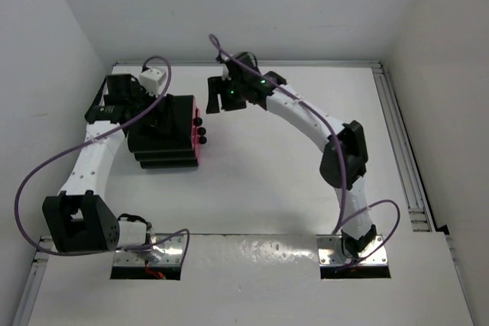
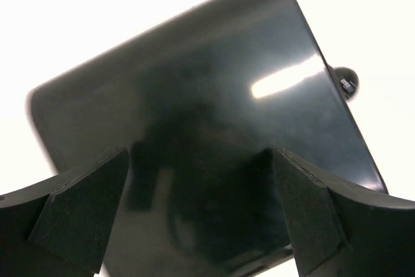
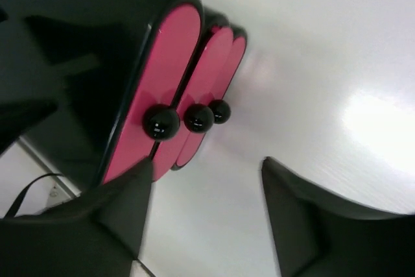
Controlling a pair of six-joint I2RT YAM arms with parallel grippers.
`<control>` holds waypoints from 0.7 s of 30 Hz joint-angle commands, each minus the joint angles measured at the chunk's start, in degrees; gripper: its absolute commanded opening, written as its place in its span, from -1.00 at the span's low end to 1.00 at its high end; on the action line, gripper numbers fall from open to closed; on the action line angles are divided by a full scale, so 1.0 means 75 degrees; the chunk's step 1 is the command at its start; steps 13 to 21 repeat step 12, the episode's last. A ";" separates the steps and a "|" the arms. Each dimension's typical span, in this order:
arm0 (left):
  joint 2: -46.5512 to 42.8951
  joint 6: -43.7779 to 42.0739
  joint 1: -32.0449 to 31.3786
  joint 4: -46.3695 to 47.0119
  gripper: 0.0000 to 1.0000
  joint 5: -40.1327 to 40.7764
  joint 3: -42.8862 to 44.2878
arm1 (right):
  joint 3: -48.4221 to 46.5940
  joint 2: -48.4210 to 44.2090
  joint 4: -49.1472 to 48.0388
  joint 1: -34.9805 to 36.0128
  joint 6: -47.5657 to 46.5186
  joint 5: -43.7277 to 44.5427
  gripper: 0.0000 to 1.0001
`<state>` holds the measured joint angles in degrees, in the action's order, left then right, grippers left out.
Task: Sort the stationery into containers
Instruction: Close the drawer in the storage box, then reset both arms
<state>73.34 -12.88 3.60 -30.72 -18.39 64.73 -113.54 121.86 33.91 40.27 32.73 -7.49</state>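
Observation:
The containers are three shallow pink drawers [image 3: 170, 89] with round black knobs [image 3: 161, 122], all pushed shut in a glossy black stepped unit [image 1: 164, 133]. My left gripper [image 2: 200, 154] hangs open just above the unit's shiny black top [image 2: 194, 134], nothing between its fingers; in the top view the left gripper [image 1: 141, 108] is over the unit's back left part. My right gripper [image 3: 206, 163] is open and empty over bare table, beside the drawer fronts, its left finger [image 3: 123, 212] close to the top drawer's face. From above, the right gripper [image 1: 216, 97] sits behind and right of the unit. The stationery is out of view.
The white table [image 1: 275, 181] is boxed in by white walls at the back and both sides. A metal rail [image 1: 405, 166] runs along the table's right edge. Purple cables [image 1: 46, 166] loop off both arms.

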 commanded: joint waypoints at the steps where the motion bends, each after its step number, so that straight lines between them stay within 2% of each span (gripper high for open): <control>1: 0.0439 -0.0076 0.0025 -0.0942 1.00 0.0772 0.1339 | 0.0160 -0.1259 0.0001 -0.0633 -0.0882 -0.0127 0.40; 4: 0.0896 0.0019 -0.0139 -0.1398 1.00 0.1151 0.2605 | 0.0430 -0.1786 0.0363 -0.1171 -0.1398 -0.0057 0.63; 5: 0.1025 -0.0004 -0.0186 -0.1632 1.00 0.1186 0.3037 | 0.0512 -0.2066 0.0551 -0.1511 -0.1643 -0.0033 0.81; 7: 0.1026 0.0042 -0.0233 -0.1728 1.00 0.1198 0.3193 | 0.0885 -0.2384 0.0692 -0.1850 -0.1867 -0.0010 0.97; 12: 0.0897 0.0182 -0.0304 -0.1693 1.00 0.0918 0.2971 | 0.1754 -0.3438 0.0810 -0.2860 -0.2102 0.0096 0.98; 21: 0.0897 0.0182 -0.0304 -0.1693 1.00 0.0918 0.2971 | 0.1754 -0.3438 0.0810 -0.2860 -0.2102 0.0096 0.98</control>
